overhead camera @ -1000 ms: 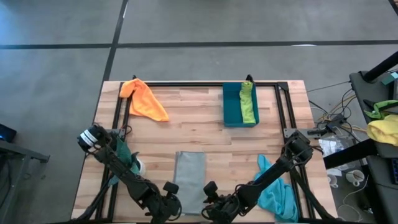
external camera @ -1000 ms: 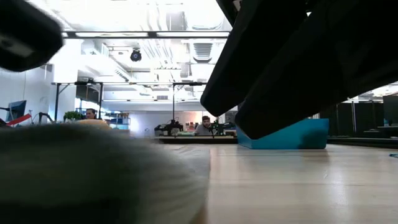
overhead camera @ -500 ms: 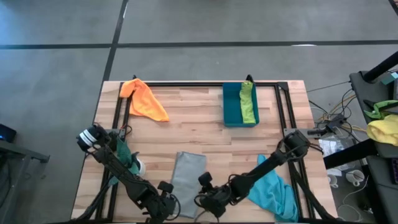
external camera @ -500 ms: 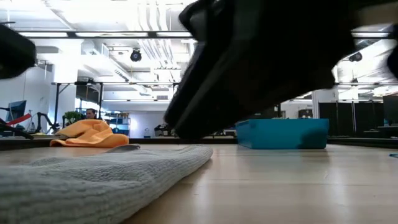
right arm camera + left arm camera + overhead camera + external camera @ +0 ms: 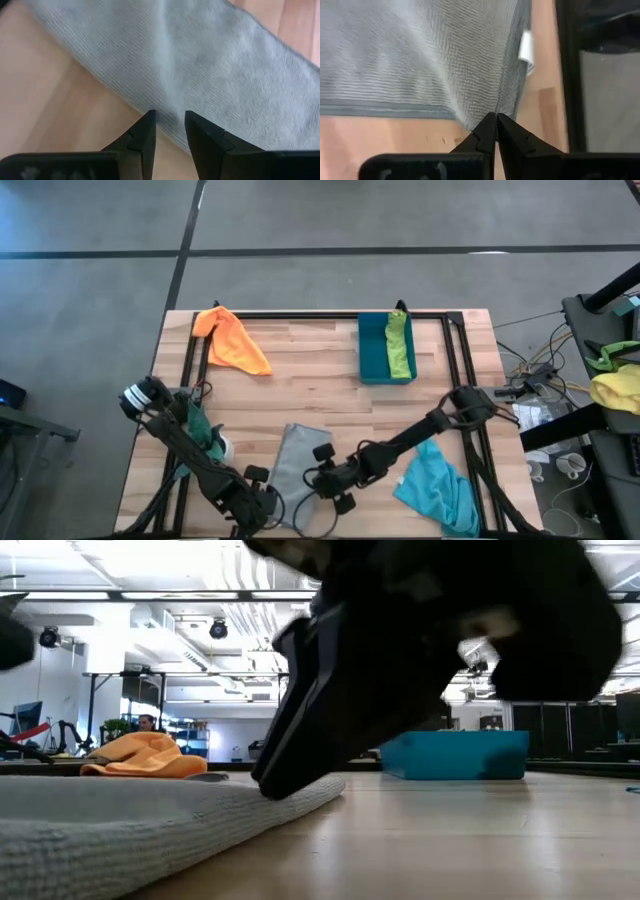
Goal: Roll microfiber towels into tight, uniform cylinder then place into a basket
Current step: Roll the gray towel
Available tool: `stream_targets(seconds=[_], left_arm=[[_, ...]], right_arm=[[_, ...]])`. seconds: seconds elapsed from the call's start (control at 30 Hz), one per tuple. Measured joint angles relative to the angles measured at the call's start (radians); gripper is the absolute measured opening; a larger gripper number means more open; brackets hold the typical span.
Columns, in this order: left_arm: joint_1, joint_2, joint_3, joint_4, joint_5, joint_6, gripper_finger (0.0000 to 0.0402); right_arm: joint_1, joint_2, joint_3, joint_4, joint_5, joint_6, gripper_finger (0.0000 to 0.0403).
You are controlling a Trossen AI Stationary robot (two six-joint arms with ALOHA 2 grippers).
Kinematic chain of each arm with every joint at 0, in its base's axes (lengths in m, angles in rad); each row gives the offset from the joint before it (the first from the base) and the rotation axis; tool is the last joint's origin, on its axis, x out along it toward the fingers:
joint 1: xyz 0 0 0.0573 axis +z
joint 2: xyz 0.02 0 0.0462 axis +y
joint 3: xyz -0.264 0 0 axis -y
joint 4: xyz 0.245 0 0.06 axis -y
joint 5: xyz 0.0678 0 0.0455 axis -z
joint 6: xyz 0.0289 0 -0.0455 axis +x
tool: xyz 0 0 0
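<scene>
Left gripper (image 5: 496, 116) pinching grey towel (image 5: 435, 55) corner

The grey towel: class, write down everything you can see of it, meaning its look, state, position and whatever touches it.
The grey towel is a soft, finely ribbed cloth with a stitched hem and a small white tag at one edge. It lies mostly flat on the wooden table near the front edge, slightly skewed and not rolled. The left gripper is shut on its near corner, pulling a ridge into the fabric. The right gripper stands at its other edge, fingers slightly apart over the cloth.
</scene>
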State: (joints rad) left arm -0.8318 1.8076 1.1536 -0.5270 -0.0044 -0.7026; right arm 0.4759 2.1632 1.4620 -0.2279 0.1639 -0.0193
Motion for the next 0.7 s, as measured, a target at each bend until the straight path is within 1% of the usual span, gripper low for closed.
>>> stream_targets(seconds=[0.1, 0.27, 0.37, 0.47, 0.53, 0.7], left_arm=[[-0.003, 0.034, -0.001, 0.036, 0.027, 0.000, 0.0000], [-0.002, 0.054, -0.001, 0.104, 0.061, 0.000, 0.0000], [-0.002, 0.052, 0.001, 0.099, 0.065, 0.000, 0.0004], [-0.002, 0.033, 0.004, 0.098, 0.072, -0.012, 0.0027], [-0.002, 0.008, 0.004, 0.093, 0.074, -0.052, 0.0050], [0.012, -0.076, 0.005, -0.010, 0.071, -0.104, 0.0102]], right_arm=[[-0.015, 0.000, -0.008, 0.003, -0.040, 0.025, 0.0100], [-0.026, 0.000, -0.014, 0.000, -0.044, 0.045, 0.0099], [-0.029, 0.000, -0.015, 0.000, -0.059, 0.045, 0.0098], [-0.030, 0.000, -0.015, 0.001, -0.067, 0.046, 0.0100], [-0.031, 0.000, -0.015, 0.001, -0.061, 0.048, 0.0103], [-0.031, -0.021, -0.004, -0.015, -0.013, 0.049, 0.0117]])
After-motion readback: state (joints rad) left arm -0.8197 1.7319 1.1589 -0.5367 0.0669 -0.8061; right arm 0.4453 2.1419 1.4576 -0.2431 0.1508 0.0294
